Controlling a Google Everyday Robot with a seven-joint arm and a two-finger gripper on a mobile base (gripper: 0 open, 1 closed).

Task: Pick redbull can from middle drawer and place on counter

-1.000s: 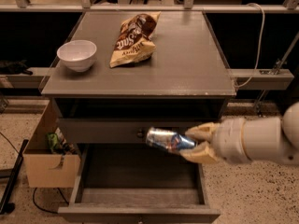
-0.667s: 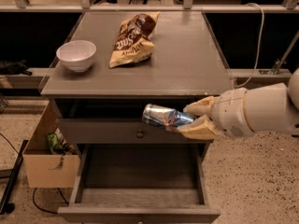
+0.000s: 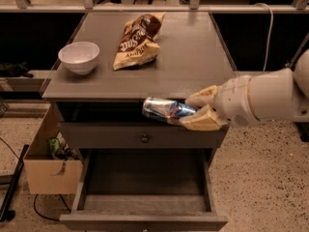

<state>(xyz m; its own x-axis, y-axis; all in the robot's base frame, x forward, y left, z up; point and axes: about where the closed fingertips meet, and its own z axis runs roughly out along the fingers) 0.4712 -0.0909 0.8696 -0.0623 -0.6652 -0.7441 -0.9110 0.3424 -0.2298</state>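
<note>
Warm, rather dim amber light falls from above, probably from overhead fixtures out of view. The counter point(image 3: 193, 57) takes it evenly, with a soft shadow under the white bowl point(image 3: 78, 57) and a pale sheen on the snack bag point(image 3: 137, 40). The gripper point(image 3: 193, 111), just before the counter's front edge on the right, clasps the redbull can point(image 3: 161, 109), whose metal shows small bright glints. The recess beneath the counter sits in deep shadow, and the middle drawer point(image 3: 145, 175) has a dark floor.

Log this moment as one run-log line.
gripper: at cabinet front, jaws shut on redbull can | can pose: sideways, just above counter edge, above open middle drawer | counter holds: white bowl, snack bag | placing: pending
</note>
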